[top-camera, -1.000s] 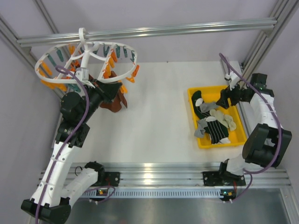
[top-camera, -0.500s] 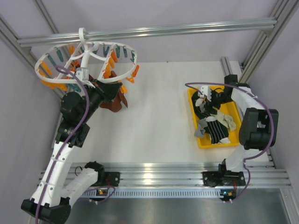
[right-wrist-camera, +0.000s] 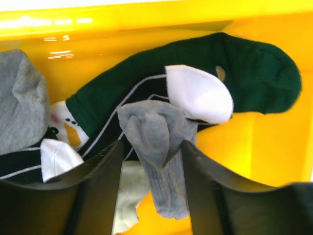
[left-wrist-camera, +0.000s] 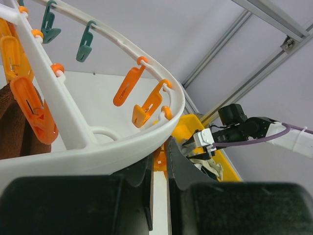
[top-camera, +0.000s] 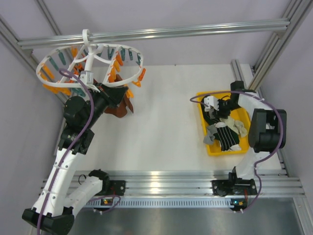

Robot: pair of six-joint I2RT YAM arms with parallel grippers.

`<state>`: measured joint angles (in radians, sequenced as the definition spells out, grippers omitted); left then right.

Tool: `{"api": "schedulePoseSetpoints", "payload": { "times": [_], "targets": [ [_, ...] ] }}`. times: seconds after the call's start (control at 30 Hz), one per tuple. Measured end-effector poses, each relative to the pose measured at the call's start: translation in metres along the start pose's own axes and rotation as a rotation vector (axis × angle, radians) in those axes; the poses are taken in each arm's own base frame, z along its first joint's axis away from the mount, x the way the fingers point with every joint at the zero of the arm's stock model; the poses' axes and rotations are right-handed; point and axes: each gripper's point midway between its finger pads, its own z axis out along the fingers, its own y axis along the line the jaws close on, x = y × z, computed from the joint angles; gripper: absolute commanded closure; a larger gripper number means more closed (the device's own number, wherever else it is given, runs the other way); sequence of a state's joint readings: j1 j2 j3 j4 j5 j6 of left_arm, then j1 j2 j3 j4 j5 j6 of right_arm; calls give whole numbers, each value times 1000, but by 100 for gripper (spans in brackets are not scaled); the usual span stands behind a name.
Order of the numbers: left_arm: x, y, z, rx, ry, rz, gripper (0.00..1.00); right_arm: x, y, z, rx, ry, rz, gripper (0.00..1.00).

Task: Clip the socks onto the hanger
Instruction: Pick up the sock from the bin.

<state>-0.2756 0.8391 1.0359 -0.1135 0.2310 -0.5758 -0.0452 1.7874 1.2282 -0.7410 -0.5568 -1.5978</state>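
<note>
Right gripper [right-wrist-camera: 152, 145] is down inside the yellow tray [right-wrist-camera: 146, 17], jaws about half spread, one finger on either side of a bunched grey sock [right-wrist-camera: 155, 128]. Cannot tell whether they pinch it.

Tray contents around the gripper, wrist view:
- Just beyond the fingertips, a dark green sock [right-wrist-camera: 254, 73] with thin white lines and a white toe patch lies toward the tray's far wall.
- To the left, a second grey sock [right-wrist-camera: 19, 103], a white patch [right-wrist-camera: 63, 125] with an orange mark and black dots, and a black-and-white striped sock [right-wrist-camera: 19, 166].

From above, the socks [top-camera: 225, 128] lie heaped in the tray.

Left gripper [left-wrist-camera: 159, 169] is well apart, across the table. Its jaws are nearly closed on an orange clip [left-wrist-camera: 159, 161] just under the rim of the hanger [left-wrist-camera: 98, 152]. More orange and teal clips dangle from the rim beyond it. A brown cloth [left-wrist-camera: 10, 122] hangs clipped at its left.
</note>
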Motion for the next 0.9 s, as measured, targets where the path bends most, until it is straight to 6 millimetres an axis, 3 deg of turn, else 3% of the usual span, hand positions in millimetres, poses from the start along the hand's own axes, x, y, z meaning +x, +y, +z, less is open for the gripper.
{"api": "schedulePoseSetpoints", "payload": {
  "times": [0.17,0.3,0.4,0.53,0.63,0.7,0.8,0.9],
  "targets": [
    [1,1,0,-3,5,2,100,-3,8,12,-17,7,-29,61],
    [2,1,0,-4,7,2,100,-8,5,17,-15,20,-65,87],
    [2,1,0,-4,7,2,100,-8,5,17,-15,31,-67,100],
    [2,1,0,-4,7,5,100,-3,5,10,-7,40,-44,100],
    [2,1,0,-4,7,6,100,-4,0,-8,10,26,-7,100],
    [2,1,0,-4,7,6,100,-10,-15,-26,48,3,12,100],
    [2,1,0,-4,7,6,100,-34,-37,-60,121,-65,16,100],
    [2,1,0,-3,7,6,100,-76,-46,-90,174,-176,8,100]
  ]
}}
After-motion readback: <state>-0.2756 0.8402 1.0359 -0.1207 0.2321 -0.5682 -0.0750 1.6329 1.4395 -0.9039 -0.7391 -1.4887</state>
